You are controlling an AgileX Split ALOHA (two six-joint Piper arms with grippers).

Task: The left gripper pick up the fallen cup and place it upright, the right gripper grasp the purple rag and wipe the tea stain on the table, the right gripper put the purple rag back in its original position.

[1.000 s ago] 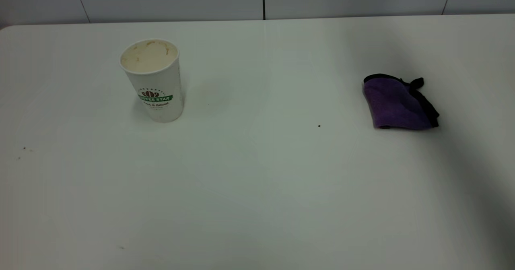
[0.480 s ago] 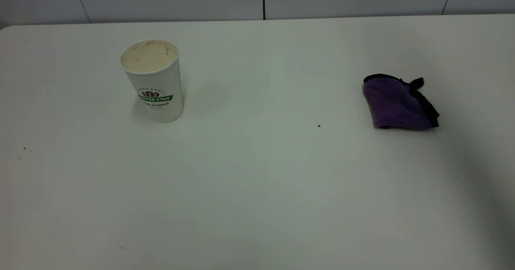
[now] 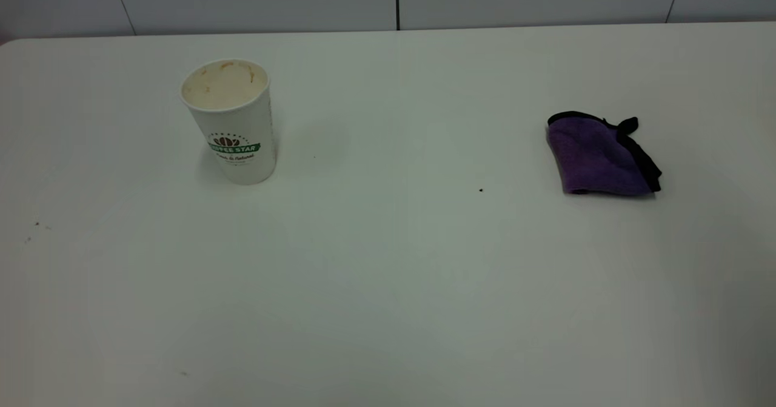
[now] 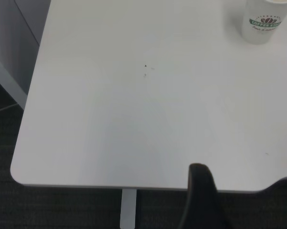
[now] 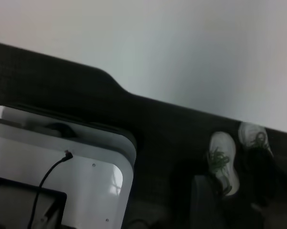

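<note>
The cup (image 3: 231,122) stands upright on the white table (image 3: 388,273) at the back left, its tan-stained inside showing; the left wrist view also catches the cup (image 4: 263,21). The purple rag (image 3: 597,155) lies folded at the right, black edging on its far side. No tea stain shows in any view. Neither arm appears in the exterior view. My left gripper (image 4: 202,198) hangs by the table's near edge, far from the cup. My right gripper (image 5: 206,202) is beyond the table's edge, over the dark floor.
A tiny black speck (image 3: 481,190) sits mid-table and faint specks (image 3: 36,224) lie near the left edge. The right wrist view shows a pale metal box (image 5: 62,157) with a cable, and a person's white shoes (image 5: 223,160) on the floor.
The dark tip of the right arm at the top edge has left the exterior view, and its shadow over the right side of the table has faded. Cup and rag have not moved.
</note>
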